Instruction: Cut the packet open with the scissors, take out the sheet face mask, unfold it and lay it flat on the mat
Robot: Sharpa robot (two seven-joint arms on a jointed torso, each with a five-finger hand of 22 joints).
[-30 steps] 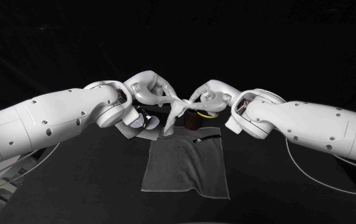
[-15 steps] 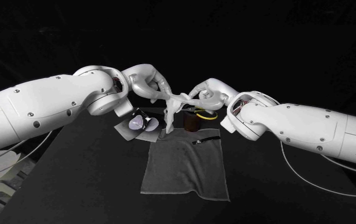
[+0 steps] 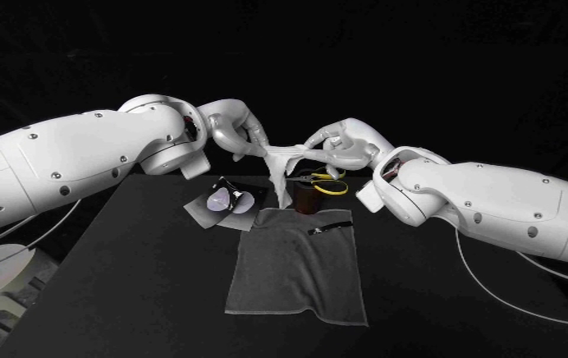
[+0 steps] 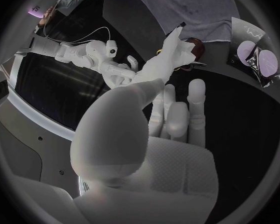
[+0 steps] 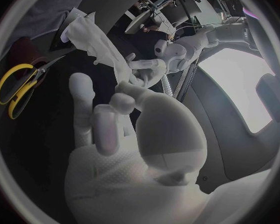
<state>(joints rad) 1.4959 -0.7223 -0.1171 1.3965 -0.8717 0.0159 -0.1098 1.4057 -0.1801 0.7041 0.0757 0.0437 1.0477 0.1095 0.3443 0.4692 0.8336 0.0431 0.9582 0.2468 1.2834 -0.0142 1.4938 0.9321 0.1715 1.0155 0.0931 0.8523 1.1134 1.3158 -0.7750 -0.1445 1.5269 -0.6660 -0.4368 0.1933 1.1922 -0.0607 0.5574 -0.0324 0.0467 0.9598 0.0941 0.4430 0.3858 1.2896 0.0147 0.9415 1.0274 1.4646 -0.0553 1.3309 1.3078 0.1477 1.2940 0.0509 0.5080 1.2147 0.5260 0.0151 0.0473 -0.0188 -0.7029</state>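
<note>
The white sheet face mask (image 3: 281, 172) hangs folded and crumpled in the air above the far edge of the grey mat (image 3: 296, 272). My left hand (image 3: 241, 133) pinches its top from one side and my right hand (image 3: 336, 148) pinches it from the other. The left wrist view has the mask (image 4: 162, 58) beyond my fingers (image 4: 177, 115), and the right wrist view has the mask (image 5: 94, 37) past my right hand's fingers (image 5: 109, 118). The opened packet (image 3: 225, 202) lies left of the mat. The yellow-handled scissors (image 3: 321, 181) rest on a brown holder (image 3: 309, 199).
A small dark strip (image 3: 330, 225) lies on the mat's far right corner. The packet (image 4: 262, 62) and the scissors (image 5: 17, 89) sit close under the two hands. The black table (image 3: 130, 292) spreads round the mat.
Both hands have risen with the mask and drawn slightly apart. The mask's lower end has lifted off the mat's far edge and the sheet is stretched a little wider at the top.
</note>
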